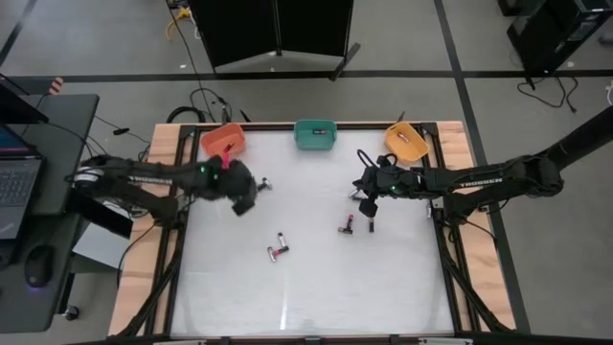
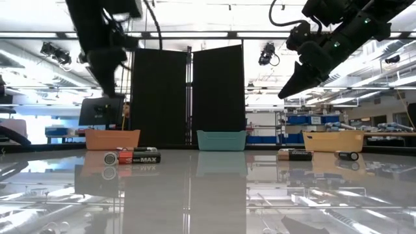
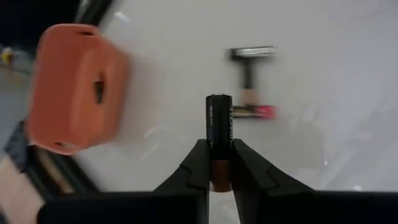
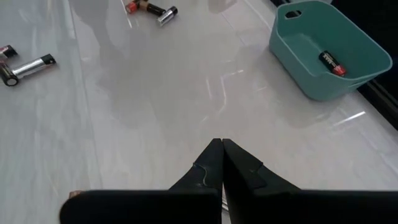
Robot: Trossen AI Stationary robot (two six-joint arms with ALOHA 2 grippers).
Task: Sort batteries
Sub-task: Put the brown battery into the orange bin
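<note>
My left gripper (image 3: pixel 219 149) is shut on a dark battery (image 3: pixel 219 118) with a copper-coloured end. It hangs above the table just on the near side of the orange bin (image 1: pixel 222 142). The right gripper (image 4: pixel 222 146) hovers shut and holds nothing, near the table's right side (image 1: pixel 367 204). Loose batteries lie on the white table: a pair near the middle (image 1: pixel 278 249) and a pair below the right gripper (image 1: pixel 347 226). The teal bin (image 4: pixel 329 43) has one battery (image 4: pixel 329 62) lying on its floor. My left gripper pinches the battery between its two fingers (image 3: pixel 200 167) at its copper-coloured end (image 3: pixel 219 165). The battery lies along the fingers, and its dark end sticks out past the fingertips. It is lifted clear of the table, slanting downward with the gripper.
The orange bin, the teal bin (image 1: pixel 314 134) and a yellow bin (image 1: pixel 406 141) stand in a row along the far edge. Wooden rails (image 1: pixel 163 240) frame the table. The nearest part of the white surface (image 1: pixel 306 297) holds no objects.
</note>
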